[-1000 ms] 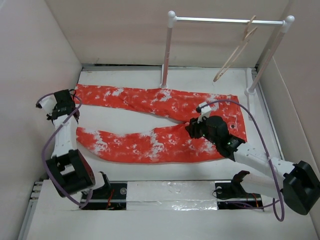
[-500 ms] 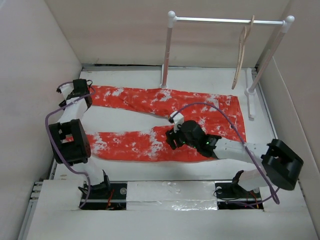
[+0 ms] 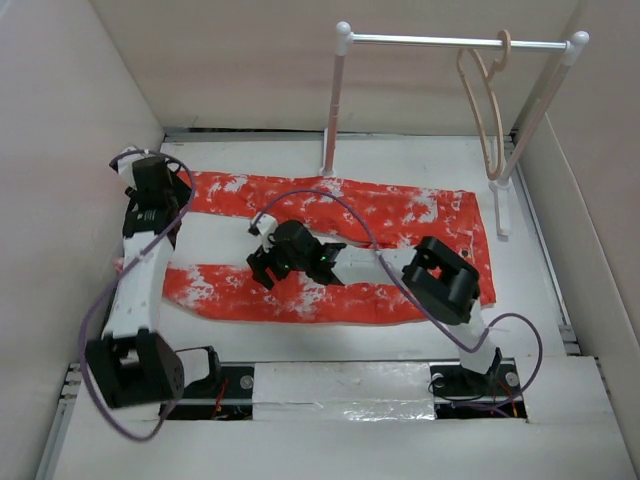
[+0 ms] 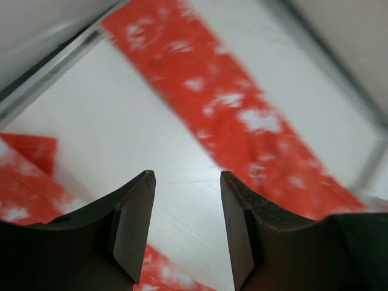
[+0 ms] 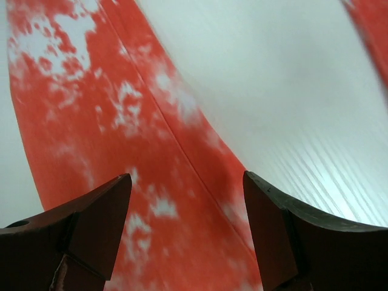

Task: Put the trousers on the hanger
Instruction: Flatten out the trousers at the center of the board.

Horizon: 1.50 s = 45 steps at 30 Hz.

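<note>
The trousers (image 3: 400, 212) are laid flat on the table (image 3: 232, 240), waist toward the right, both legs stretched leftward. The legs are parted by a bare white strip that widens toward the cuffs. The far leg's cuff is set near the table's back-left corner, and the near leg's lower edge runs close to the table's front edge. The waistband ends near the foot of the right post of the rail (image 3: 455, 42).

The hanger (image 3: 482, 112) is hung by its hook on the rail close to that right post, above the far right corner and well apart from both hands.

The left hand (image 3: 152, 200) is held by the far cuff at the left margin, close to the side wall (image 3: 80, 120). In the left wrist view the left hand (image 4: 185, 224) is seen with jaws parted and nothing between them, bare table beneath.

The right hand (image 3: 266, 270) is positioned over the near leg's upper edge, mid-length. In its wrist view the right hand (image 5: 188, 230) is spread wide and empty, with red cloth and its edge below it and white table to the right.
</note>
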Motion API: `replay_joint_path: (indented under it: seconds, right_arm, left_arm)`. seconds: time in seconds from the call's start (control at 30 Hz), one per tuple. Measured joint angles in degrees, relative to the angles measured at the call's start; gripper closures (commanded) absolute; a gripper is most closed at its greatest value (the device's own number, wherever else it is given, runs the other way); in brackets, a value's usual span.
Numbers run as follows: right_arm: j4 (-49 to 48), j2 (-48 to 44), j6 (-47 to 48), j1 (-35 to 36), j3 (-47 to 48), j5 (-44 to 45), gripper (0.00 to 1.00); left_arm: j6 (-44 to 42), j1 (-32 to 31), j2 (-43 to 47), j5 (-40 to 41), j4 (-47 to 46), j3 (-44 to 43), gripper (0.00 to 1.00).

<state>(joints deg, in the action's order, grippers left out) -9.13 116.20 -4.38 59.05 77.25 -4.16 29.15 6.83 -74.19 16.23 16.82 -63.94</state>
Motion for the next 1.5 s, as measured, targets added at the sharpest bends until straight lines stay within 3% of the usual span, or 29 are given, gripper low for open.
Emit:
replay_joint_path:
  seconds: [0.1, 0.3, 0.43, 0.5, 0.53, 0.57, 0.63, 0.67, 0.73, 0.77, 1.07, 1.13, 1.17, 1.2, 1.27, 1.33, 1.47, 1.5]
  right_arm:
    - [1.46, 8.26, -0.57, 0.83, 9.7, -2.62, 0.2]
    - [8.15, 22.51, -1.05, 2.78, 30.67, -5.11, 0.18]
    - [12.96, 29.81, -1.97, 3.65, 43.87, -5.31, 0.17]
    - [14.71, 31.89, -2.75, 3.85, 47.71, -5.77, 0.23]
    - [15.28, 32.81, -3.13, 3.89, 49.18, -6.32, 0.27]
    - [15.67, 33.44, -3.37, 4.0, 50.01, -6.84, 0.37]
    - [16.98, 33.73, -3.39, 4.15, 50.12, -7.3, 0.61]
    - [17.59, 33.75, -3.32, 4.15, 50.12, -7.5, 0.8]
    - [17.55, 33.68, -3.21, 4.15, 49.7, -8.17, 0.97]
    - [17.44, 33.4, -3.19, 4.2, 49.13, -8.33, 1.0]
    - [14.14, 21.0, -3.45, 0.46, 38.29, -9.57, 1.0]
    - [12.87, 17.92, -4.13, -2.93, 37.38, -9.77, 0.9]
    - [12.22, 17.09, -4.52, -5.05, 37.48, -9.77, 0.74]
    - [11.85, 16.87, -4.96, -7.37, 38.12, -9.62, 0.67]
    - [12.35, 18.27, -4.98, -11.39, 40.85, -9.55, 0.59]
    - [12.98, 20.59, -5.09, -15.47, 42.6, -8.81, 0.58]
    - [13.55, 21.09, -5.95, -18.91, 35.3, -6.51, 0.27]
    - [13.7, 21.07, -5.84, -18.88, 33.09, -6.08, 0.27]
  left_arm:
    - [0.35, -1.22, 13.46, -7.74, -3.58, 3.41, 0.64]
    - [0.13, -2.78, 32.7, -16.24, -9.7, 7.72, 0.65]
    - [-0.87, -5.09, 36.46, -15.54, -11.54, 10.95, 0.64]
    - [-1.33, -6.05, 35.93, -15.28, -11.08, 12.57, 0.64]
    - [-1.53, -6.25, 35.39, -15.3, -10.56, 13.05, 0.64]
    - [-1.7, -6.4, 34.95, -15.32, -10.1, 13.25, 0.64]
    - [-1.92, -6.43, 33.88, -15.37, -9.68, 13.42, 0.64]
    - [-1.97, -6.43, 33.51, -15.41, -9.62, 13.6, 0.64]
    - [-2.08, -6.43, 33.51, -15.41, -9.03, 13.81, 0.64]
    - [-2.1, -6.43, 33.64, -15.41, -9.01, 13.81, 0.64]
    - [-2.1, -6.43, 31.52, -15.23, -8.76, 13.44, 0.64]
    - [-2.1, -6.43, 29.81, -14.86, -8.72, 13.2, 0.64]
    - [-2.08, -6.43, 28.92, -14.62, -8.63, 13.2, 0.64]
    - [-2.08, -6.43, 27.96, -14.47, -8.37, 13.18, 0.63]
    - [-2.03, -6.43, 25.9, -14.23, -8.11, 13.09, 0.61]
    - [-1.88, -6.43, 23.17, -13.97, -7.5, 12.59, 0.59]
    - [-1.29, -6.21, 17.99, -12.79, -6.88, 12.15, 0.55]
    - [-0.87, -5.75, 16.87, -12.74, -6.62, 12.15, 0.55]
